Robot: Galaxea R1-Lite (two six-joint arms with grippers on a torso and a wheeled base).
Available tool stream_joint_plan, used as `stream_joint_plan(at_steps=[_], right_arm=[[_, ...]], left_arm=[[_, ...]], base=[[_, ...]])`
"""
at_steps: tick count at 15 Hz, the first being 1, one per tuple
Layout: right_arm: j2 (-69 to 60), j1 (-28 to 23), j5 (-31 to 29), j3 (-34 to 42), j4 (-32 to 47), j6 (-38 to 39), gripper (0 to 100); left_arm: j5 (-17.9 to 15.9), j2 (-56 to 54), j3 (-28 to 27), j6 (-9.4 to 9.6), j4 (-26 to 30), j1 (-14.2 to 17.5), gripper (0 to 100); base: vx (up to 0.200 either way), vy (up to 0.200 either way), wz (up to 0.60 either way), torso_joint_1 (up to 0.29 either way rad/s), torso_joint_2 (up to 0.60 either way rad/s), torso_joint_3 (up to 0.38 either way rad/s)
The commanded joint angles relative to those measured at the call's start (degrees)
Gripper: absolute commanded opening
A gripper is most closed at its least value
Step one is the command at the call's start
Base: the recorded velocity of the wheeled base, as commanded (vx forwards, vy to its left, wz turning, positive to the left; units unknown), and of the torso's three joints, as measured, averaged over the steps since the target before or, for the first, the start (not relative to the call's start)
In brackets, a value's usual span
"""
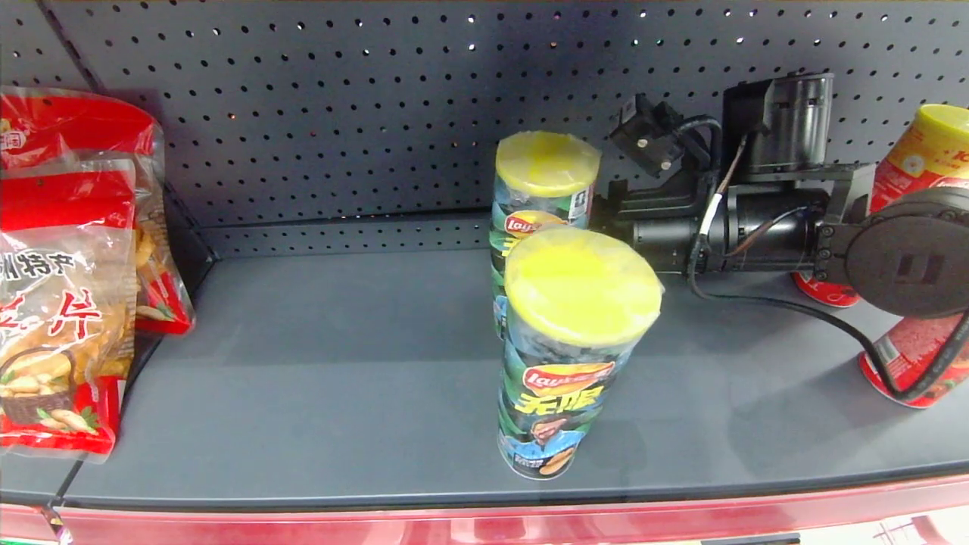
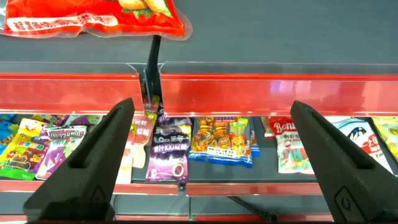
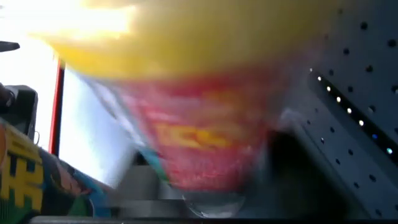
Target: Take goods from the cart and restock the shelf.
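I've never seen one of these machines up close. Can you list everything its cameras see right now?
green chip cans: two, green with yellow lids, mid-shelf, one behind the other.
red chip cans: at least two, red, right end of shelf.
snack bags: at least two, red and clear, left end of shelf.
candy packets: several, mixed colours, on the lower shelf.
shelf: one, grey deck, red front edge, perforated back panel.
left hand: one, black, open, facing the red shelf edge.
right hand: one, black, beside the rear green can.
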Motion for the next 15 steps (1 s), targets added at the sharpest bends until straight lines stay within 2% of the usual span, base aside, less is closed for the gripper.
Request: stream_joint_plan(at_steps=[1,5,10,15], right_arm=[[-0.5,0.1,0.1,0.6,0.0,-0.1,100],[-1.2,-0.4,0.3,1.3,0.0,-0.1,100],[-2.8,-4.5,0.0,7.0,0.0,-2.8,100],[-2.1,-6.2,-0.8,7.2,0.0,-3.5,100]], left_arm=[[0.0,0.1,0.0,-0.01,0.0,0.0,100],[0.0,0.1,0.0,-0.01,0.0,0.0,100],[0.0,0.1,0.0,-0.01,0.0,0.0,100],[0.0,0.1,0.0,-0.01,0.0,0.0,100]], base=[[0.0,0.0,0.0,0.0,0.0,0.0],[0.0,0.0,0.0,0.0,0.0,0.0],[0.0,0.0,0.0,0.0,0.0,0.0],[0.0,0.0,0.0,0.0,0.0,0.0]])
